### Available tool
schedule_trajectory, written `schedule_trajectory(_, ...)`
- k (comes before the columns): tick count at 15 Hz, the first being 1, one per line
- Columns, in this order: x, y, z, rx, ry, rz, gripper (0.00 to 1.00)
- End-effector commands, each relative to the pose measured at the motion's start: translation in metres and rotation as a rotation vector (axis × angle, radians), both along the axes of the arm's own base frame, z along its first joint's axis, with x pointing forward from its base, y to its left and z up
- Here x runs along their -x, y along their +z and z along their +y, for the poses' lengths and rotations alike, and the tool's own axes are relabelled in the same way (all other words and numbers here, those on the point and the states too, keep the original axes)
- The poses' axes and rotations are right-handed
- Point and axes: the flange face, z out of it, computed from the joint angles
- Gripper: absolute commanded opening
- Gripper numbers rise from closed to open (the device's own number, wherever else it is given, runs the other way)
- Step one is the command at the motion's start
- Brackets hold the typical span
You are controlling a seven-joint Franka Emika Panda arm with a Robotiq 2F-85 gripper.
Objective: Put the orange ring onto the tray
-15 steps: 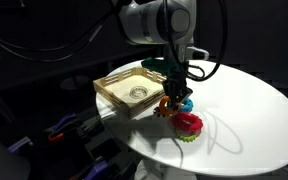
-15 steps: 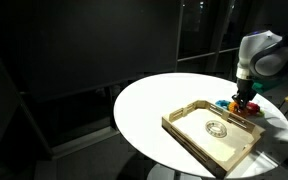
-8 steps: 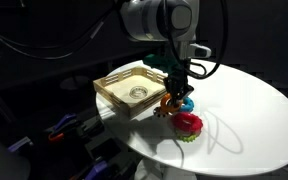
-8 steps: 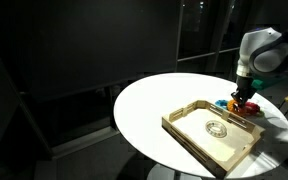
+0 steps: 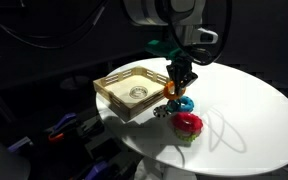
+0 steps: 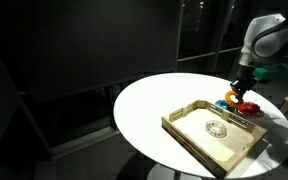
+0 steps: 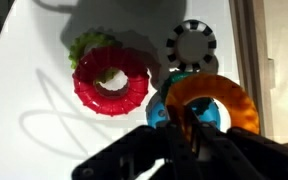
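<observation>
My gripper [image 5: 174, 88] is shut on the orange ring [image 5: 171, 90] and holds it lifted above the white table, just beside the tray's right corner. In the wrist view the orange ring [image 7: 212, 103] hangs from the closed fingers [image 7: 180, 128], over the blue ring [image 7: 174, 115]. The tan wooden tray [image 5: 117, 92] with a round mark in its floor lies on the table; it also shows in an exterior view [image 6: 199, 142]. The gripper [image 6: 233, 93] with the ring [image 6: 230, 95] is at the tray's right corner there.
A red ring with green underside [image 5: 189, 124] [image 7: 111, 79] and a blue ring [image 5: 185, 103] lie on the round white table [image 5: 254, 110]. A small black-and-white gear piece [image 7: 191, 45] lies near them. The table edge is close on the near side.
The gripper has risen with the orange ring held in it, lifting it off the table away from the blue and red rings.
</observation>
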Motion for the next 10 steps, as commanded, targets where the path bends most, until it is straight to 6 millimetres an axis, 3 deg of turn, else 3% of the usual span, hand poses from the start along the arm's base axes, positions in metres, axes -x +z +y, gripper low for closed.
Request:
schedule_trajectory(1,0.000,0.021,0.002,-0.076,-0.010,-0.006,0.05)
schedule_trajectory(10,0.003,0.025,0.037,-0.201,0.017,0.022,0.05)
